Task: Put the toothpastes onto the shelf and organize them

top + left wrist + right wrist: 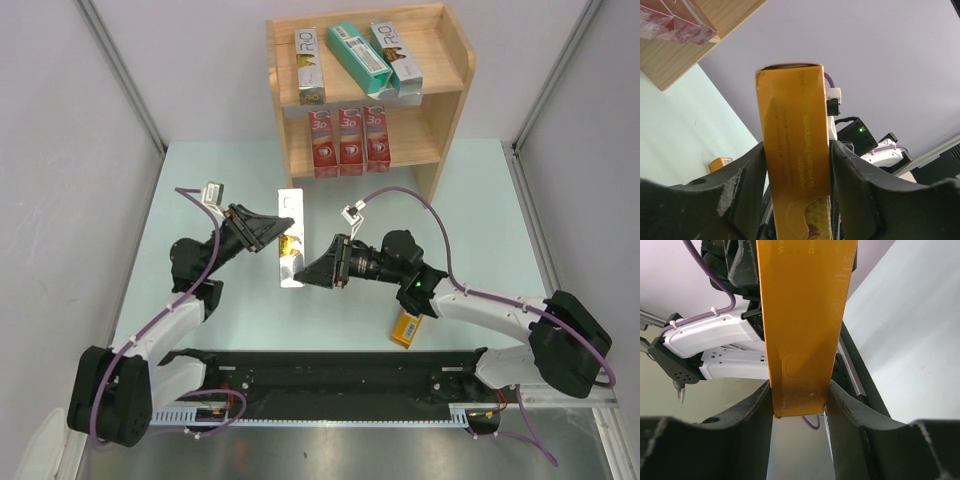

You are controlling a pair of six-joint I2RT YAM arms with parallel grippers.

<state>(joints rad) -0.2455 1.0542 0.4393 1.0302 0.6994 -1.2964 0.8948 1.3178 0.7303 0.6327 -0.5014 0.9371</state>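
Over the tabletop's [200,200] middle, left claw [797,167] and right claw [800,400] both clamp 1 orange toothpaste carton [795,125].

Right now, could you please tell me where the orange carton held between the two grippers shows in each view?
Top external: orange carton at centre, whitened by glare.
Left wrist: centre, standing upright.
Right wrist: top centre, running downward.
Shared landmark: the pale green table.
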